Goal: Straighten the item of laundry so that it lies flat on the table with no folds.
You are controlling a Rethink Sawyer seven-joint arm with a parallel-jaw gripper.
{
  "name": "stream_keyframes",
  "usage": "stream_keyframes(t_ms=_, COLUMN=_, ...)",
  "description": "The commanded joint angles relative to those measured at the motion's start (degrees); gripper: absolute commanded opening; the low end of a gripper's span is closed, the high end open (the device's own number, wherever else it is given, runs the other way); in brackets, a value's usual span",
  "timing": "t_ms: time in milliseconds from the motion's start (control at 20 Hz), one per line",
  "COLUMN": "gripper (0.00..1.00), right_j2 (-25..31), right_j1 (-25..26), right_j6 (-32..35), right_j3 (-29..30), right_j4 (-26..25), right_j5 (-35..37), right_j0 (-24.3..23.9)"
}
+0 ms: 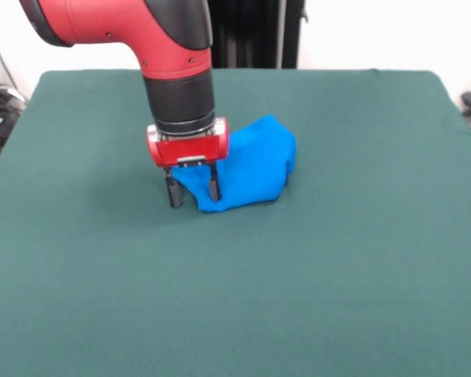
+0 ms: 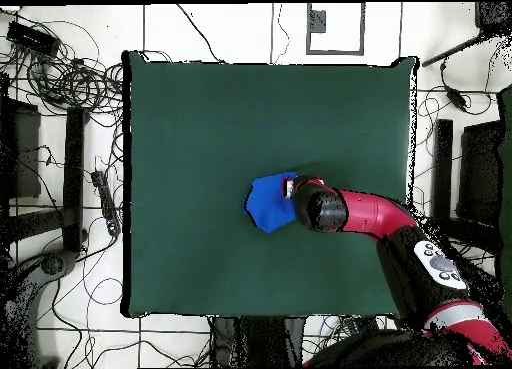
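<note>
The item of laundry [image 1: 247, 165] is a bright blue shirt bunched into a compact folded heap near the middle of the dark green table [image 1: 337, 267]. No print shows on it. My gripper [image 1: 193, 191] is open at the heap's left edge in the front view, one finger over the blue cloth and the other over the green felt just beside it. From overhead, the blue shirt [image 2: 268, 202] lies left of the red arm, and the gripper [image 2: 293, 188] is mostly hidden under the wrist.
Cables and stands [image 2: 60, 75] crowd the floor around the table on both sides. The red arm [image 2: 380, 220] reaches in across the table's right portion in the overhead view.
</note>
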Motion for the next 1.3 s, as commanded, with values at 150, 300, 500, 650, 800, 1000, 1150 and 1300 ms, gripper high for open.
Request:
stream_keyframes(t_ms=150, gripper=1.0, right_j2=9.7, right_j1=8.8, right_j6=0.4, right_j3=7.5, right_j4=0.0, right_j5=2.9, right_j0=2.7)
stream_keyframes(t_ms=300, gripper=1.0, right_j2=10.1, right_j1=8.4, right_j6=0.5, right_j3=8.2, right_j4=0.3, right_j5=3.3, right_j0=2.5)
stream_keyframes(t_ms=500, gripper=1.0, right_j2=10.1, right_j1=7.3, right_j6=1.1, right_j3=9.1, right_j4=0.6, right_j5=3.7, right_j0=2.7)
stream_keyframes(t_ms=650, gripper=1.0, right_j2=9.3, right_j1=5.5, right_j6=2.2, right_j3=9.9, right_j4=0.9, right_j5=4.2, right_j0=3.6)
stream_keyframes(t_ms=800, gripper=1.0, right_j2=8.8, right_j1=4.3, right_j6=2.7, right_j3=10.4, right_j4=1.2, right_j5=4.7, right_j0=4.1)
stream_keyframes(t_ms=1000, gripper=1.0, right_j2=8.4, right_j1=3.6, right_j6=3.0, right_j3=10.7, right_j4=1.3, right_j5=4.7, right_j0=4.5)
stream_keyframes(t_ms=1150, gripper=1.0, right_j2=8.3, right_j1=3.4, right_j6=2.9, right_j3=10.7, right_j4=1.4, right_j5=5.0, right_j0=4.5)
stream_keyframes(t_ms=1300, gripper=1.0, right_j2=8.2, right_j1=3.2, right_j6=3.0, right_j3=10.8, right_j4=1.4, right_j5=5.0, right_j0=4.6)
